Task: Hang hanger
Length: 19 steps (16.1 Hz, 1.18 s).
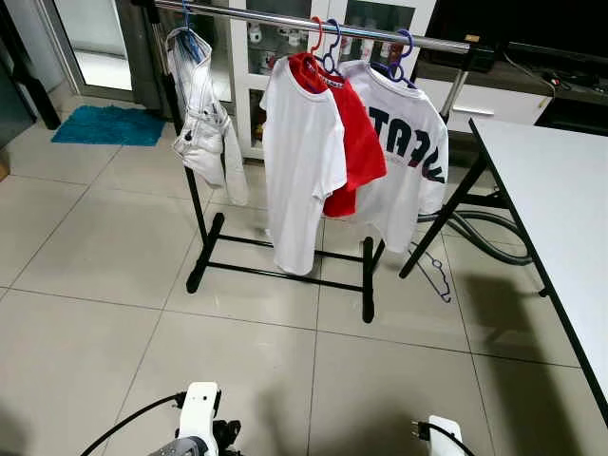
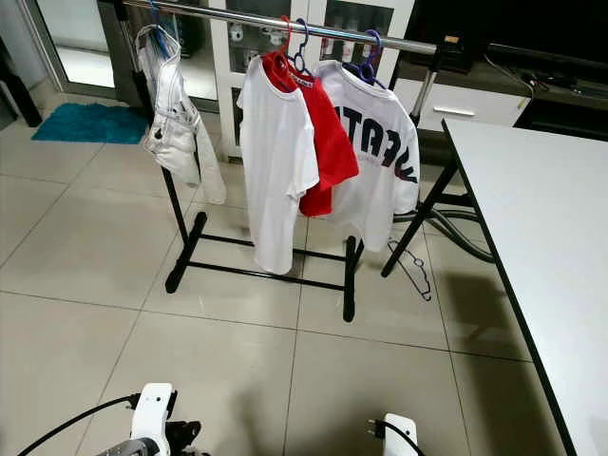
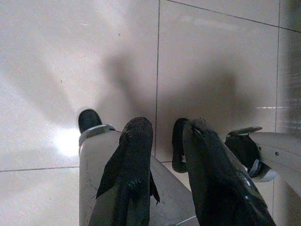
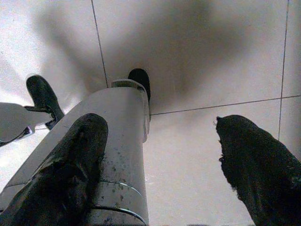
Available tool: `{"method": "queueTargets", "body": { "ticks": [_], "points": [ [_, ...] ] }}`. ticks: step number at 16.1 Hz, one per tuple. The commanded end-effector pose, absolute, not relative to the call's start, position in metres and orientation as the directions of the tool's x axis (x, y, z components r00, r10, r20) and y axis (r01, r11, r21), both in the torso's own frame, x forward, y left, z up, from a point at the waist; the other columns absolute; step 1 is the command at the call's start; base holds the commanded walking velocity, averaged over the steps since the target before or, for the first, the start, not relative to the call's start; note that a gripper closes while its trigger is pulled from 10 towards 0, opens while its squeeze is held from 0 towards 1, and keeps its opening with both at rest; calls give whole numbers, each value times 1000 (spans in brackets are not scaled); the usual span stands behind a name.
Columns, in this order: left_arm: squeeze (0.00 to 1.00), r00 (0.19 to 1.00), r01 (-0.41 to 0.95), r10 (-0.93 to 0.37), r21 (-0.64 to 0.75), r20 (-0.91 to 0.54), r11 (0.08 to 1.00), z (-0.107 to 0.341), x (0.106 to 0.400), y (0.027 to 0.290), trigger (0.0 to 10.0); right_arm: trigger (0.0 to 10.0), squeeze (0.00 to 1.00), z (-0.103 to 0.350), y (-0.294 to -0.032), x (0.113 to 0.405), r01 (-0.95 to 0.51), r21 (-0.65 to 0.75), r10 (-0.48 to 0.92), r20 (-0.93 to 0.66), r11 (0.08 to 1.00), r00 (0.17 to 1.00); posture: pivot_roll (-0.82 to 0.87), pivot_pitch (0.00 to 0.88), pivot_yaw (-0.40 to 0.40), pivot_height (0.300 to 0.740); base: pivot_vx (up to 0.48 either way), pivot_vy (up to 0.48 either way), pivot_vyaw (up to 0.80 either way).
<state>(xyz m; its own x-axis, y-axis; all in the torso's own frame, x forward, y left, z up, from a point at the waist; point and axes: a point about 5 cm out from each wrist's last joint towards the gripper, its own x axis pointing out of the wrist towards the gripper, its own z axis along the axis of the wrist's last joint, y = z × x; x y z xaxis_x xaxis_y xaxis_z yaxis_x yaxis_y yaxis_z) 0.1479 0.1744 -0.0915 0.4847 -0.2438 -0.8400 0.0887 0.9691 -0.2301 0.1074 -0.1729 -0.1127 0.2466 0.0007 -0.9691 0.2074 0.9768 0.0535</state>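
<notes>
A dark wire hanger [image 1: 433,272] lies propped on the tiled floor by the clothes rack's right foot and the table leg. The rack's chrome rail [image 1: 275,18] carries a white garment [image 1: 201,114] on a blue hanger, a white T-shirt [image 1: 299,161], a red shirt [image 1: 356,142] and a white lettered shirt [image 1: 408,152]. Both arms hang low beside my legs. My left gripper [image 3: 162,129] shows a narrow gap with nothing in it. My right gripper [image 4: 160,122] is wide open and empty, pointing at the floor.
A white table [image 1: 560,190] fills the right side, its black leg slanting down near the hanger. A grey hose [image 1: 484,233] curls under it. A teal mat [image 1: 109,124] lies far left. A glass-door cabinet [image 1: 249,57] stands behind the rack.
</notes>
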Motion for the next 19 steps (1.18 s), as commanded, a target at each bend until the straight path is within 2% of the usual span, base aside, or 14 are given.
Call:
{"method": "queueTargets", "body": {
  "ticks": [1,12,13,17,18,19],
  "points": [
    [0,448,279,-32,106,-894,954,-81,192,179,10000,10000,0,-105,-155,143,48,-13,-28,-943,999,332,-100,0,67,740,0,0,0],
    [0,448,279,-32,106,-894,954,-81,192,179,10000,10000,0,-105,-155,143,48,-13,-28,-943,999,332,-100,0,67,740,0,0,0],
    [1000,436,339,-74,87,-897,937,-79,196,177,10000,10000,1000,-101,-151,154,12,15,9,-928,1000,372,-99,0,83,740,0,0,0],
    [1000,444,349,-106,63,-890,935,-78,198,173,10000,10000,1000,-98,-149,161,-8,57,55,-907,998,418,-97,0,73,740,0,0,0],
    [1000,481,327,-108,63,-870,943,-75,204,171,10000,10000,1000,-93,-153,173,-12,47,47,-876,999,481,-89,0,61,740,0,0,0],
    [1000,494,322,-108,66,-863,944,-74,206,171,10000,10000,1000,-91,-154,175,-9,44,43,-867,999,496,-89,0,61,740,0,0,0]
  ]
}}
